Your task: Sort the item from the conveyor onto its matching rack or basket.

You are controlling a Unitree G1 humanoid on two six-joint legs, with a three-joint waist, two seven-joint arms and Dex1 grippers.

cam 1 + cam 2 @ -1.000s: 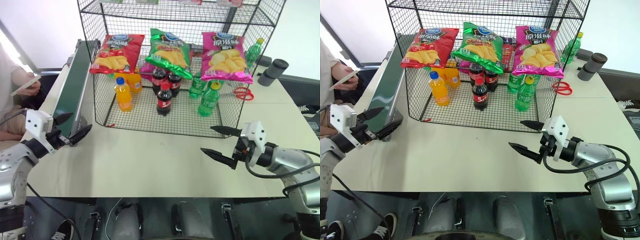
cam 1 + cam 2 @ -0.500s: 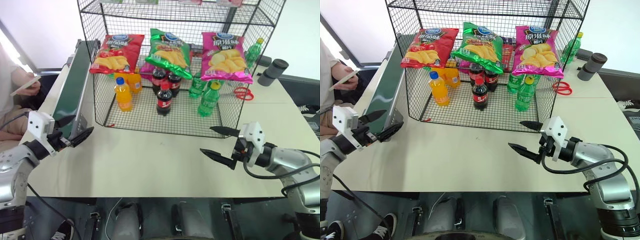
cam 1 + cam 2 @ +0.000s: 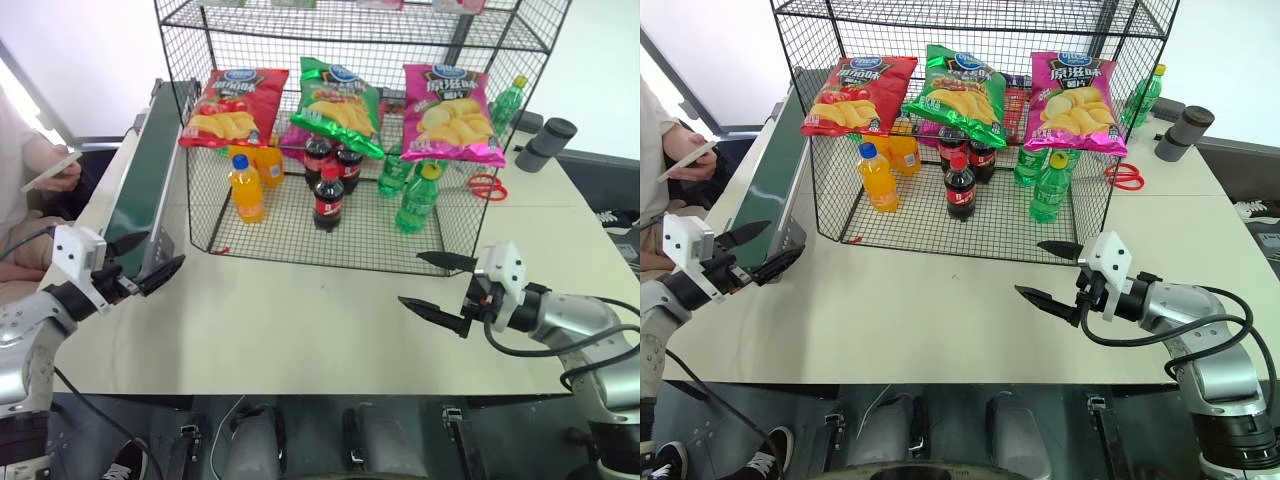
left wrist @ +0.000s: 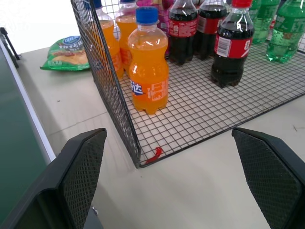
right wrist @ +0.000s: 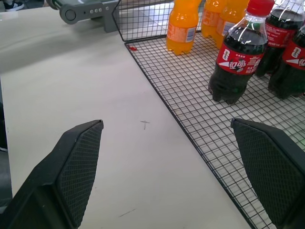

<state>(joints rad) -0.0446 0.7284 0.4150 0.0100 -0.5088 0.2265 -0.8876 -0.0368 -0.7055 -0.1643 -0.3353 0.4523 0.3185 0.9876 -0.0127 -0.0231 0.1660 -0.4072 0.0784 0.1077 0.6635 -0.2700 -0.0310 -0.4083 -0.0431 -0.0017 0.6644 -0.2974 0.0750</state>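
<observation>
Hanging on the black wire rack [image 3: 520, 60] between red and pink bags, the green chip bag [image 3: 340, 105] sits apart from both empty, spread-jawed grippers: left [image 3: 140, 262] at the conveyor [image 3: 140, 190] end, right [image 3: 440, 290] over the table.

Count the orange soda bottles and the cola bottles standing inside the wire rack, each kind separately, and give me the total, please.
Orange soda bottles: 3
Cola bottles: 3
Total: 6
</observation>
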